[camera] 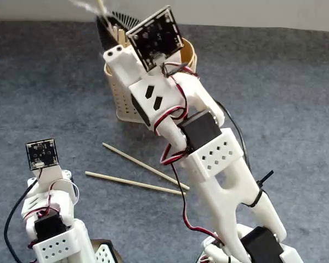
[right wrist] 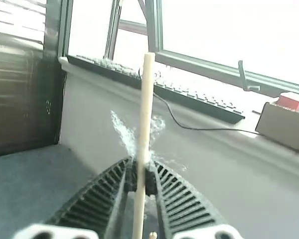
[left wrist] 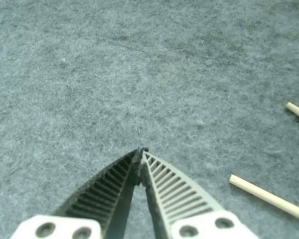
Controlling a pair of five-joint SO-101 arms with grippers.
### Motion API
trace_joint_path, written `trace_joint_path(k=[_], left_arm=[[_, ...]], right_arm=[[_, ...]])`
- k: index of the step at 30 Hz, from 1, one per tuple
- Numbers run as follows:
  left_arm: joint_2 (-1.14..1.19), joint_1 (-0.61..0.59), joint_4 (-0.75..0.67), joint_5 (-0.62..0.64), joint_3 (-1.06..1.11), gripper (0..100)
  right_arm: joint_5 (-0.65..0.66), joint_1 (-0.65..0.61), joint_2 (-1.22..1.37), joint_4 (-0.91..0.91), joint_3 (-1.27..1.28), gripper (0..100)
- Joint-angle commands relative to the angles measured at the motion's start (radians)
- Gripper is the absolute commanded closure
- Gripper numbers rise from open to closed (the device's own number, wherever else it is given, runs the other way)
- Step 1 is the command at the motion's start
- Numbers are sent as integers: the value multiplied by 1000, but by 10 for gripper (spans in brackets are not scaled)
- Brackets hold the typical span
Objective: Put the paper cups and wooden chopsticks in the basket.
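Hovering left gripper (left wrist: 141,154): fingers pressed together on nothing, low over the carpet (left wrist: 139,59), well apart from the basket (camera: 120,104).
Loose chopsticks (camera: 132,182): two lying flat between that gripper and the basket, long axes running roughly across the table, one end of each toward the left gripper. It looks like the nearer arm for these.
Right gripper (right wrist: 142,177): clamped on the held chopstick (right wrist: 148,99), up over the basket's mouth.
Held chopstick axis: near upright, free end pointing away from the basket, so probably just lower and let go.
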Motion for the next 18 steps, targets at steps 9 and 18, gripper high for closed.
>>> trace_joint_path(k=[9, 18], left_arm=[[-1, -10, 0, -5, 21, 979], [-1, -10, 0, -5, 21, 979]], right_arm=[[-8, 58, 120, -111, -7, 992], [-11, 105, 197, -111, -7, 992]])
